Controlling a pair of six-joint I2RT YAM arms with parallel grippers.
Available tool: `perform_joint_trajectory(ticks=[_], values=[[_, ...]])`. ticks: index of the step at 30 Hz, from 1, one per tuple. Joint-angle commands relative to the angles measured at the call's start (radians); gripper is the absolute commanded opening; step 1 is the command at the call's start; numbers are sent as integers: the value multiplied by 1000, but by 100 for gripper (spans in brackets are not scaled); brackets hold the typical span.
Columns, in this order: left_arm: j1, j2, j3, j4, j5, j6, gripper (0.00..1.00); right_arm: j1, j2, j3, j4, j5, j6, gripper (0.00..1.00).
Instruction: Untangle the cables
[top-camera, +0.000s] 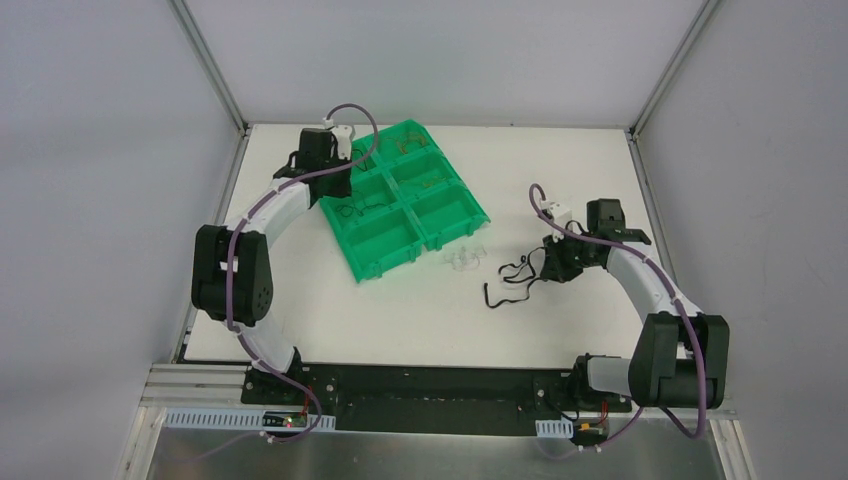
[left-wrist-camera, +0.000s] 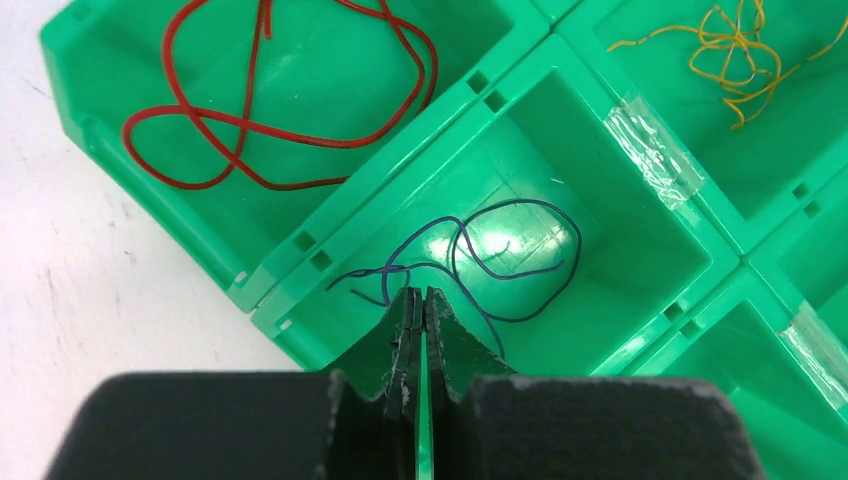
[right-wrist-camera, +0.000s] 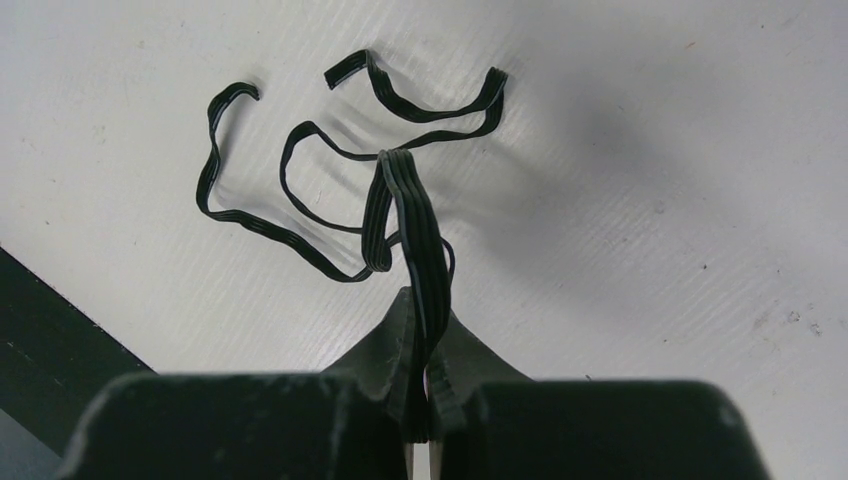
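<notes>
1. Green tray (top-camera: 378, 268): has several compartments and lies skewed on the white table (top-camera: 400, 325), left of centre.
2. Red wire (left-wrist-camera: 250, 125): loose crossing loops, alone in an end compartment of the tray.
3. Blue wire (left-wrist-camera: 520, 250): thin and looped, in the compartment beside the red wire. One end reaches that compartment's near wall.
4. Yellow wire (left-wrist-camera: 735, 50): a small tangle with an orange strand in it, in a further compartment.
5. Left gripper (left-wrist-camera: 420, 300): over the blue wire's compartment, with the fingers pressed together and only a sliver between them. The tips are at the blue wire; whether a strand is nipped cannot be told.
6. Black cables (right-wrist-camera: 300, 240): flat ribbon-like bands in open loops on the bare table, off the tray to its right.
7. Right gripper (right-wrist-camera: 425, 320): fingers closed, pinching one band of the black cables, which arches up from the table into the tips.
8. Whitish wire: a loose, thin tangle on the table between the tray and the black cables.
</notes>
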Motion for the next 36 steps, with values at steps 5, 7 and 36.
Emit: perform_joint_trajectory(ticks=[5,7,36], values=[[-20,-25,109,-89,-31,-8,37,13,-52,70,-28,-46,44,0],[-15,-60,139,-134,30,-9,46,13,-68,80,-29,-71,58,0],[-481,15,152,-202,539,622,55,16,-278,171,-50,-96,311,0]])
